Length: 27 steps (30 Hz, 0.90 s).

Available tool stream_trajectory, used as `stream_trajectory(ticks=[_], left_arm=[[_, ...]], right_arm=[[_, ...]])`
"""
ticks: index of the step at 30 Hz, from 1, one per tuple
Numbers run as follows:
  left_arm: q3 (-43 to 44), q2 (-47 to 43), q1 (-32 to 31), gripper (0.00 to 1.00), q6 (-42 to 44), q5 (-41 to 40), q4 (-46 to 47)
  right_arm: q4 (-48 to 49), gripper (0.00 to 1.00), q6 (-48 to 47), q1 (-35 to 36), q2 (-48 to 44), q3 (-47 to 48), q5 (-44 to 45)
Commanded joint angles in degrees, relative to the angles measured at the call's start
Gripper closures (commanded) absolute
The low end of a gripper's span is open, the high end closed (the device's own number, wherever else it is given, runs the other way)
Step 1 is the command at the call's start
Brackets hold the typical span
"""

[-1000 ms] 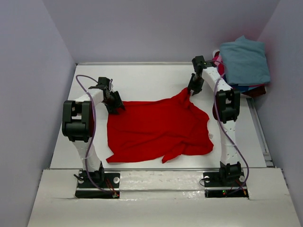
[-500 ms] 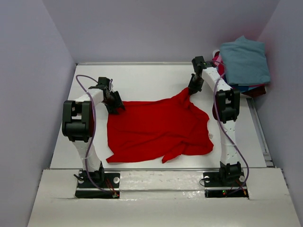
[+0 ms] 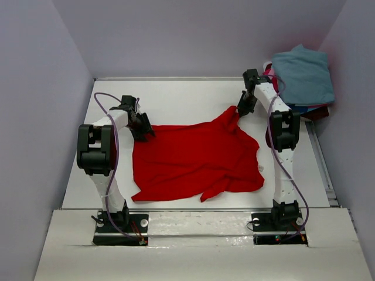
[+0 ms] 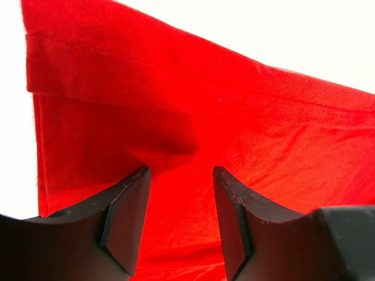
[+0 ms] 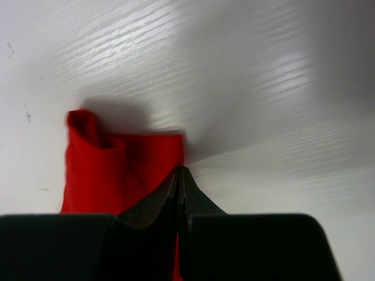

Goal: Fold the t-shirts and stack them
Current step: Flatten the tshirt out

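At the centre of the worktop (image 3: 176, 96) the red t-shirt (image 3: 193, 158) is spread flat, no fold made yet. Its 1 o'clock corner is pinched by the right claw (image 3: 241, 111); the left claw (image 3: 145, 133) is held spread above the 10 o'clock corner, while other t-shirts (image 3: 302, 73) are heaped at 2 o'clock.

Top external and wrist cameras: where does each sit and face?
Top external: above and behind, looking down on the table; left arm and right arm show.
Left wrist: on the left gripper, looking down at the red t-shirt; open fingers show.
Right wrist: on the right gripper, facing the table; shut fingers pinch a t-shirt corner.
Shared: all see the red t-shirt.
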Motion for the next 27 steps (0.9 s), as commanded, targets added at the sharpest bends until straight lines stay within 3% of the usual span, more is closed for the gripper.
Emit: stream_trajectory(ticks=[1,12,19,27], left_arm=[[0.7,-0.4,0.9,0.41,1.4,-0.6,-0.7],[0.3,-0.5,0.9,0.41,1.6,-0.4,-0.5],[0.0,-0.6,1.4,0.41,1.6,-0.3,-0.5],[0.3,-0.8,1.4,0.41,1.6,-0.3,-1.1]], right_arm=[[-1.8,0.93,-0.2,-2.8,-4.3,1.5,2.0],[-4.5,0.93,-1.1,-5.2,-2.6,7.5,3.5],[-2.9,0.93,-1.3,-6.9,-4.3,4.1,4.9],[-4.0,0.93,-4.5,-7.4,4.0,19.8,-1.5]])
